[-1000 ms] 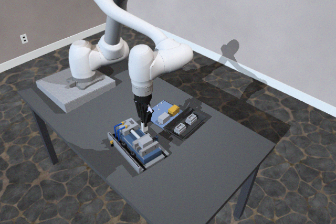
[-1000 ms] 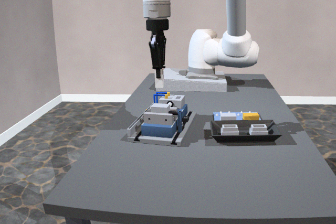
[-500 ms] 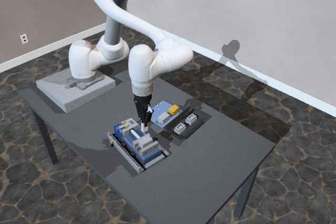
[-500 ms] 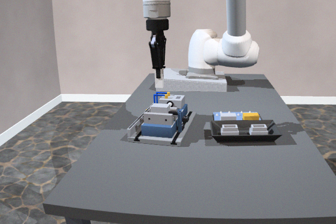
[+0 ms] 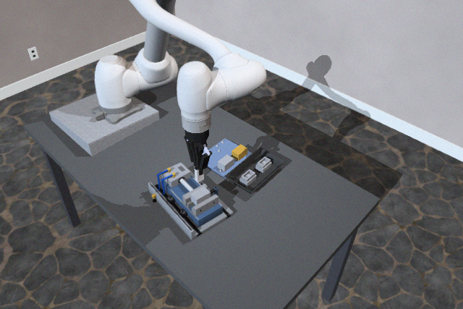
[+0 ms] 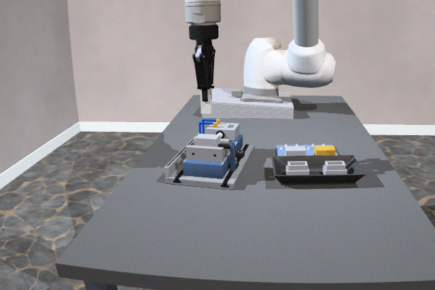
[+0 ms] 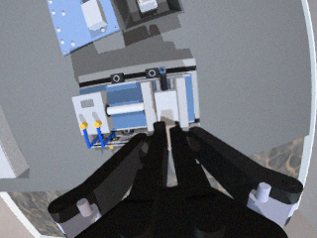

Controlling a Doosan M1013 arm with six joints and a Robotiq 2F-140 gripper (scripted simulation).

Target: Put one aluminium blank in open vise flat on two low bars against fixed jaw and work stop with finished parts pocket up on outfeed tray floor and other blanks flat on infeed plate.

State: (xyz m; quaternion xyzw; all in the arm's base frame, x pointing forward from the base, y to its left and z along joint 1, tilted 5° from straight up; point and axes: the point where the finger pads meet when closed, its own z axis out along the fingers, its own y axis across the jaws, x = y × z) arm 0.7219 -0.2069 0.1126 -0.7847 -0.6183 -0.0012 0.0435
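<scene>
My gripper (image 5: 199,176) (image 6: 206,106) (image 7: 167,118) is shut and empty above the vise (image 5: 209,216) (image 6: 205,168) (image 7: 125,92). An aluminium blank (image 5: 200,194) (image 6: 207,138) (image 7: 165,101) sits between the jaws, its top looking level; its underside and the low bars are hidden, and millimetre gaps cannot be judged. One aluminium blank (image 5: 226,162) (image 6: 296,151) (image 7: 93,15) and the brass blank (image 5: 239,152) (image 6: 324,150) lie apart on the blue infeed plate (image 5: 221,145) (image 7: 69,31). Two finished parts (image 5: 247,177) (image 6: 334,168) stand apart, pocket up, in the black outfeed tray (image 6: 319,178).
The work stop (image 7: 163,80) reaches in at the vise's infeed side. The hose block (image 5: 179,171) (image 7: 89,108) with two blue hoses stands at the outer end of the piston rod (image 5: 185,184) (image 7: 125,109). Small pins stand on the infeed plate. The tray has raised, sloping walls.
</scene>
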